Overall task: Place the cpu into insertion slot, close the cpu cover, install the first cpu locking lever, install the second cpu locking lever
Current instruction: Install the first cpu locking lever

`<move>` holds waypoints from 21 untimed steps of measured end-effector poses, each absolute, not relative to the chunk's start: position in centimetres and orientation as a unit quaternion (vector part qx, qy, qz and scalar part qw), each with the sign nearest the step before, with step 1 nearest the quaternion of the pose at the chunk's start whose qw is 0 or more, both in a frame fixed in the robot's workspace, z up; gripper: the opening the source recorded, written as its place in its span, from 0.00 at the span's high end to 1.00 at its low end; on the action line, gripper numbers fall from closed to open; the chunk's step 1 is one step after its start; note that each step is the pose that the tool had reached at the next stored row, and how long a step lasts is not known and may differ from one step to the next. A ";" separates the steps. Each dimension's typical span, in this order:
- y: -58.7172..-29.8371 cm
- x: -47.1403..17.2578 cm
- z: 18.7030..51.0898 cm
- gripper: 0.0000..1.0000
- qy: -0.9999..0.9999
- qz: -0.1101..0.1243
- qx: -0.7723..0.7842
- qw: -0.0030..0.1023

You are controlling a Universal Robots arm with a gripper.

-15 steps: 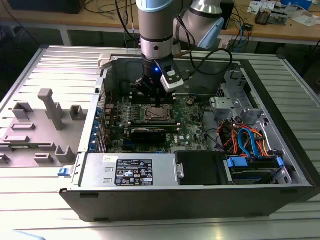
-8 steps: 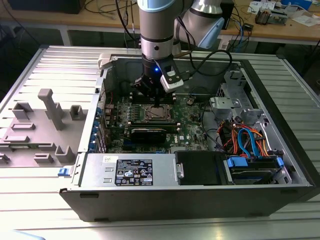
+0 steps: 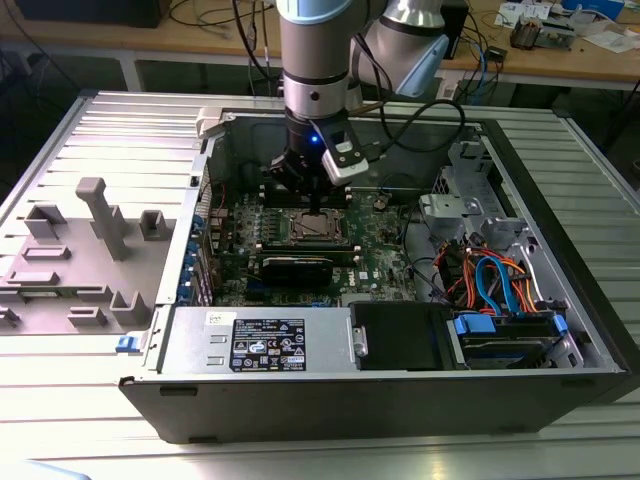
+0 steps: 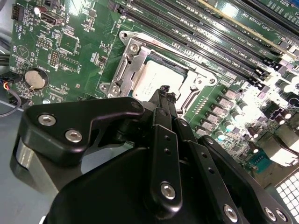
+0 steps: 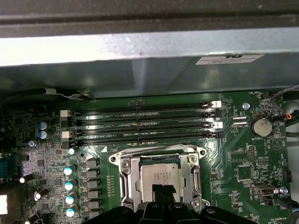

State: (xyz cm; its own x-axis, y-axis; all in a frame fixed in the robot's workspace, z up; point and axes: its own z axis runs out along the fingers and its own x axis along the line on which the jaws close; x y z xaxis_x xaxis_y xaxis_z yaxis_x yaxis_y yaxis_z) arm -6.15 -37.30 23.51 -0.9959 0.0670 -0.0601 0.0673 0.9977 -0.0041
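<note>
Silver-grey square cpu (image 4: 152, 83) sits under the framed metal cpu cover (image 5: 128, 182); black claw (image 4: 164, 93) pinched together above.

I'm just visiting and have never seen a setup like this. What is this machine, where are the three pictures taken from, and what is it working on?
It is a single robot arm reaching down into an opened computer case that lies on a metal table. The exterior view is from a camera standing off the arm; both wrist views come from cameras riding on the arm itself, looking down past its black gripper. Below it is the green motherboard. The pale square is the cpu, lying in the insertion slot, with the silvery cpu cover framing it. The gripper tip is right over the cpu. Whether it touches or holds anything, I cannot tell.
</note>
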 end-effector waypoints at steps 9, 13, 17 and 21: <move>-37.3 -6.1 23.5 0.89 0.999 -0.003 0.034 0.030; -37.5 -6.1 23.5 0.89 0.999 -0.003 0.034 0.030; -37.8 -6.1 23.5 0.89 0.999 -0.003 0.034 0.030; -37.8 -6.0 23.4 0.89 0.999 -0.003 0.029 0.027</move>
State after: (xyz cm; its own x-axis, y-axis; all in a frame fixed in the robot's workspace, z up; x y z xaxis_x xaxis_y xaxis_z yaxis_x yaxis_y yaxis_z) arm -5.97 -37.83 23.40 -0.9968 0.0584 -0.0547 0.0588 0.9983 -0.0047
